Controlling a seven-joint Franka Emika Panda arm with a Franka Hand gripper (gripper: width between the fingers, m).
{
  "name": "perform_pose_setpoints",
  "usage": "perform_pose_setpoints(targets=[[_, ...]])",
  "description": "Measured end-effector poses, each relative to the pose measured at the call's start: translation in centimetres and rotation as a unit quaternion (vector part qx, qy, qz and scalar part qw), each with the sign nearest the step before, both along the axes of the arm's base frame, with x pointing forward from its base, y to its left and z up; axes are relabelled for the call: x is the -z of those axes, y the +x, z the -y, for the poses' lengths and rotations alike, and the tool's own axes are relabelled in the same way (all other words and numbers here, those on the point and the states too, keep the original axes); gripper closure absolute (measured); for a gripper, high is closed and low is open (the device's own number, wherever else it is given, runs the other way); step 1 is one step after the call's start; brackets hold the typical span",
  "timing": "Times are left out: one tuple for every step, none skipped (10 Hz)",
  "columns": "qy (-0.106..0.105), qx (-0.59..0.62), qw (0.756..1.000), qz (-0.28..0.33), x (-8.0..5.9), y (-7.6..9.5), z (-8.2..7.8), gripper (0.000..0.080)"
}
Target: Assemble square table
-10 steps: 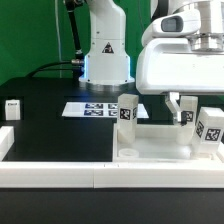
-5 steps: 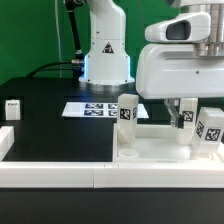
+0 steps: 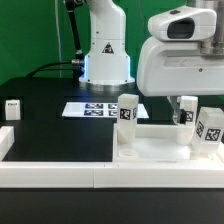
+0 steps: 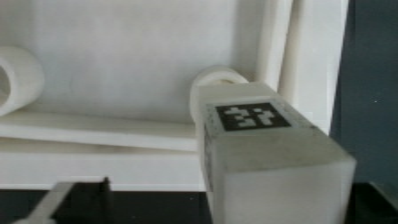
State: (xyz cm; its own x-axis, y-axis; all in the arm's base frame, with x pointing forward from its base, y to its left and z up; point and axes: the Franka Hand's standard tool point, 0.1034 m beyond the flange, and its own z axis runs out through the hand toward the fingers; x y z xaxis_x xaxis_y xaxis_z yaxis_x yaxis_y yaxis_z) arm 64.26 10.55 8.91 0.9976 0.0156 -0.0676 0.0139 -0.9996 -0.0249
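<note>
Black-and-white square tags are being displayed on the upright white legs (image 3: 127,110) of the square table (image 3: 160,143), which is lying on the black desk (image 3: 50,130) at the exterior view's lower right, while the gripper (image 3: 185,116) is being held low above it, its jaws being open.

Exterior view: the square panel (image 3: 157,142) lies on the counter (image 3: 50,133) at four o'clock, a corner leg (image 3: 127,112) upright at its ten o'clock, an edge leg (image 3: 210,128) at its three. The marker board (image 3: 92,108) lies behind it at eleven o'clock; a lone leg (image 3: 12,108) stands well apart at nine, the border rail (image 3: 50,172) along six.
</note>
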Motion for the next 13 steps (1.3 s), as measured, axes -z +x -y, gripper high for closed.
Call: perform_pose_setpoints(targets=[[0.0, 0.01, 1.0, 0.0, 0.0, 0.0, 0.0, 0.0323], [-0.003, 0.049, 0.999, -0.001, 0.01, 0.0, -0.01, 0.0507], [-0.006, 0.096, 0.995, -0.002, 0.01, -0.01, -0.03, 0.0507], [-0.007, 0.116, 0.993, -0.003, 0.01, -0.01, -0.03, 0.0507], [-0.01, 0.155, 0.988, -0.004, 0.01, -0.01, -0.03, 0.0507], [-0.013, 0.198, 0.98, -0.005, 0.06, -0.04, -0.07, 0.0507], [-0.014, 0.256, 0.967, 0.009, 0.23, -0.11, -0.32, 0.0507], [-0.01, 0.316, 0.948, 0.022, 0.23, -0.36, -0.66, 0.0507], [-0.003, 0.39, 0.92, 0.035, 0.2, -0.56, -0.66, 0.0507], [0.0, 0.442, 0.896, 0.038, 0.21, -0.73, -0.57, 0.0506], [0.0, 0.48, 0.877, 0.035, 0.21, -0.76, -0.55, 0.0506], [0.001, 0.522, 0.853, 0.031, 0.23, -0.8, -0.45, 0.0506], [0.003, 0.56, 0.828, 0.026, 0.25, -0.82, -0.34, 0.0506]])
